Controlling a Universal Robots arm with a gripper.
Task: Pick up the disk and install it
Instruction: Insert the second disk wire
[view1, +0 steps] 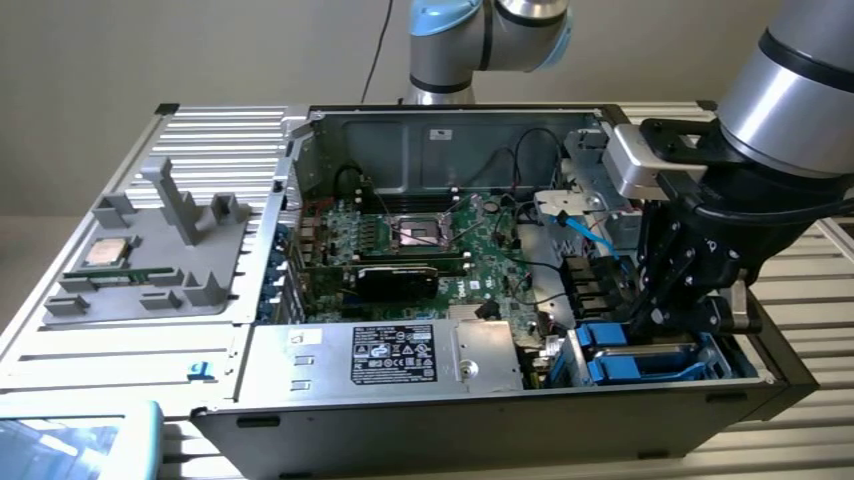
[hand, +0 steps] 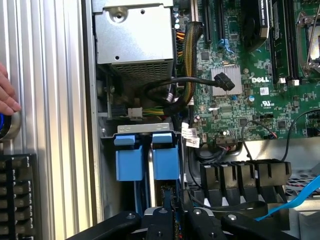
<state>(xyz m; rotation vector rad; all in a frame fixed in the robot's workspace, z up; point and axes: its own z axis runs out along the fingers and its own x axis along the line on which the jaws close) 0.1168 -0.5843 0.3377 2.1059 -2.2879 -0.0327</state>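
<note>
Open computer case (view1: 400, 400) on a slatted metal table (view1: 80, 350), arm reaching down into the case's near corner on the exterior view's right. Pincer (view1: 681, 315) sits low in the drive bay there, jaws drawn nearly together; whether they clamp anything cannot be told, the tips are hidden. The disk (view1: 641, 355), in its blue carrier, stands in the bay directly under and just beside the pincer, on the exterior view's left of it; touching or not, cannot tell. In the wrist view the pincer (hand: 172, 220) is at the edge, with the disk's blue tabs (hand: 165, 155) right ahead of it. Silver power box (view1: 387, 355) with black label lies to the exterior view's left of the bay, green board (view1: 414, 250) farther back. Grey tray (view1: 147, 260) on the exterior view's far left. A person's hand (hand: 7, 95) rests at the table edge.
</note>
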